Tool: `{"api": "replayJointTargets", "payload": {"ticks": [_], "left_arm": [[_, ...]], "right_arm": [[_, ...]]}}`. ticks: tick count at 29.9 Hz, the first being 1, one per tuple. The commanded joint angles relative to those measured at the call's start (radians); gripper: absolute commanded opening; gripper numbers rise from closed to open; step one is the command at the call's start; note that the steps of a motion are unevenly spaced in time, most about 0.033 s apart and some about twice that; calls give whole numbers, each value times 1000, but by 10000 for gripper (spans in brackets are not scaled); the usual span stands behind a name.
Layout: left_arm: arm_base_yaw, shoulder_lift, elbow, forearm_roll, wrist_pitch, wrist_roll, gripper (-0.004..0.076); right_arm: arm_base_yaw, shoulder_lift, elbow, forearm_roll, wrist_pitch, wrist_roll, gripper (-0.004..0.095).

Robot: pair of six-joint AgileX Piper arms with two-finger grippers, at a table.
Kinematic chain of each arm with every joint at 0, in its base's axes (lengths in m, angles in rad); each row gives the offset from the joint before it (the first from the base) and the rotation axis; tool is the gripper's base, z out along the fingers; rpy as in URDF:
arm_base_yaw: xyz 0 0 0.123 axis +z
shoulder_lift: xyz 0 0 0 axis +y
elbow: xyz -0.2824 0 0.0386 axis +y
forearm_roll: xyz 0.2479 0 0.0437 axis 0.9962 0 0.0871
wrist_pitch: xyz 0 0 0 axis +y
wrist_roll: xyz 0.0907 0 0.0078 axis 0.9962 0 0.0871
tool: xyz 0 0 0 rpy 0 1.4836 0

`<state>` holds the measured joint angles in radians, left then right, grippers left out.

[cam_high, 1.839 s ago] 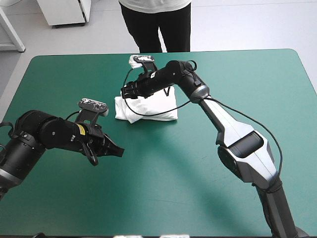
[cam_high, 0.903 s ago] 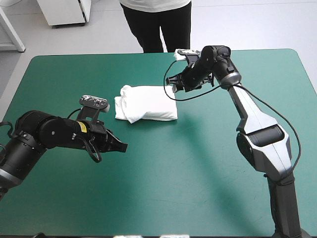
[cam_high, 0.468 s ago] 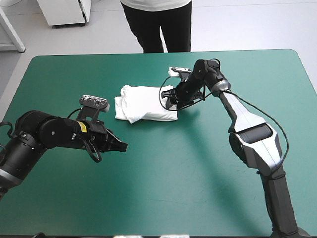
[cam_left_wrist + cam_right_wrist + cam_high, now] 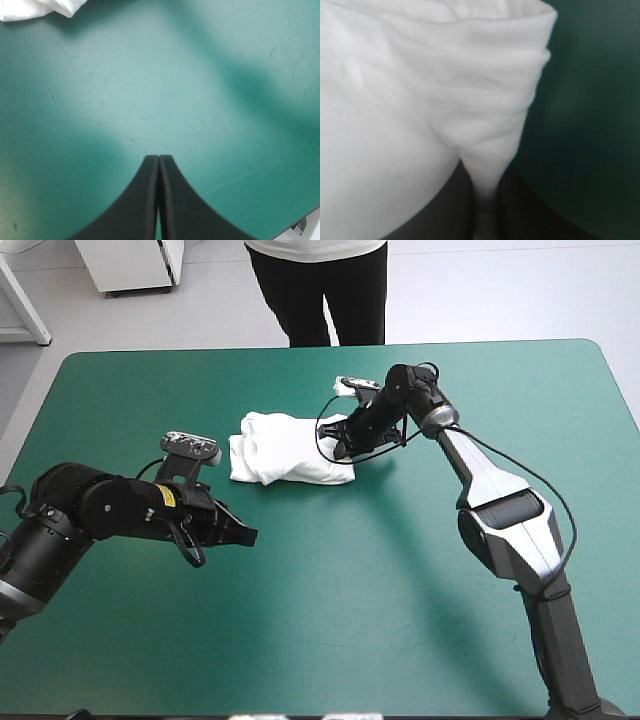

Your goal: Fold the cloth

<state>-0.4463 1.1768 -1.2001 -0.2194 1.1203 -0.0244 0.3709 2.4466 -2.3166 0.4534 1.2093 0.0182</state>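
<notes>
high view: t-shirt [image 4: 285, 448] on teal-green cover [image 4: 350, 590], right jaws pinching edge

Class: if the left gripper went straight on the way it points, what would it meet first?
Probably just bare teal-green cover; the left gripper, shut, points past the T-shirt, which lies off to one side.

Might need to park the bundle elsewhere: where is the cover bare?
Bare: the wide near stretch of teal-green cover between the left gripper and the right arm; also the far-left corner. Crowded: at the T-shirt, whose edge the right gripper grips.
</notes>
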Motion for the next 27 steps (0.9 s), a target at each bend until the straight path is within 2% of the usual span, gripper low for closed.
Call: {"api": "replayJointTargets", "payload": {"ticks": [1, 4, 5, 8, 15, 20, 27], "left_arm": [[2, -25, -24, -26, -21, -6, -10], [2, -25, -24, -26, 1, -6, -10], [2, -25, -24, -26, 1, -6, -10], [2, -25, -24, -32, 7, -6, -10], [2, -25, -24, -32, 20, -6, -10], [2, -25, -24, -32, 18, -6, -10], [2, -25, -24, -27, 10, -2, -10]], "right_arm": [[11, -67, -11, -164, 37, 36, -14], [7, -92, -11, -308, 34, 84, -16], [-1, -101, -11, -324, 21, 98, -17], [-24, -121, -11, -357, -11, 103, -17], [-102, -129, -11, -424, -7, 108, -17], [-207, -129, -11, -453, 38, 103, -17], [-382, -149, -2, -508, 41, 84, -17]]}}
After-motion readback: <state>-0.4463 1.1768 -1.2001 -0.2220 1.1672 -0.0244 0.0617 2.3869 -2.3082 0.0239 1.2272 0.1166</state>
